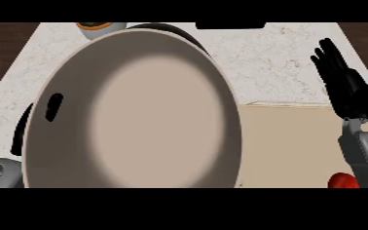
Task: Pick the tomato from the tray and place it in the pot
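Our right hand point(338, 80) hangs open-fingered beyond the tray point(287, 141); the tomato point(343, 181) lies nearer us, at the tray's near right corner, right of the pot point(230, 97).

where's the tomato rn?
In the head view the tomato sits at the lower right edge, partly cut off, on the tan tray, just below the right hand and to the right of the pot.
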Available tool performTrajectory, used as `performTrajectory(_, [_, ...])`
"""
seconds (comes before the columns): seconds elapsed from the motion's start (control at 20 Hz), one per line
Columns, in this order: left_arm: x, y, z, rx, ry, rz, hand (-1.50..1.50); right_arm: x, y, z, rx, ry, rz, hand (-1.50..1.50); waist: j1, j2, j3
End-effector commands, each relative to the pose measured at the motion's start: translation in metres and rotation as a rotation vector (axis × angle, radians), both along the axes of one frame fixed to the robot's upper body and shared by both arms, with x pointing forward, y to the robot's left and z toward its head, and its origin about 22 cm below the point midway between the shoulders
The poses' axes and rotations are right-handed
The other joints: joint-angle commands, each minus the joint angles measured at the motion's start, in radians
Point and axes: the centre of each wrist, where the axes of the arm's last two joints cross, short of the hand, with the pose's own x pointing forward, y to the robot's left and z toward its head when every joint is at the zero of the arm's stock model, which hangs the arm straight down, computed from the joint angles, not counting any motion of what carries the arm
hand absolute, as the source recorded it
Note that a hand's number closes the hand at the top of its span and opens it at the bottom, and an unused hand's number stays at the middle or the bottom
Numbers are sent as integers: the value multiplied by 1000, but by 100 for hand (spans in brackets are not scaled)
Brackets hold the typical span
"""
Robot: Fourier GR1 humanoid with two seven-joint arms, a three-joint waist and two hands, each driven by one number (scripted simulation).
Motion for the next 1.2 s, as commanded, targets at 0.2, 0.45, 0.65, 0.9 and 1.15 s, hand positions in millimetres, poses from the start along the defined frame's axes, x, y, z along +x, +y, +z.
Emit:
performTrajectory(0.2, [-20, 40, 2, 194, -2, 66, 0, -66, 8, 9, -130, -335, 363, 150, -64, 8, -23])
performTrajectory(0.45, [-38, 40, -23, 100, 133, 149, 0, -88, -36, 15, -340, -677, -211, -150, -133, 1, -18])
performTrajectory(0.65, [-34, 34, -15, 80, 133, 120, 0, -156, -26, -27, -415, -772, -131, -150, -93, 16, -21])
performTrajectory(0.9, [-23, 19, -9, 98, 112, 112, 0, -240, -37, -33, -574, -716, -129, -150, -72, 24, -24])
performTrajectory(1.15, [-25, 28, -5, 112, 118, 78, 0, -293, -54, -14, -839, -497, -160, -150, -54, 30, -27])
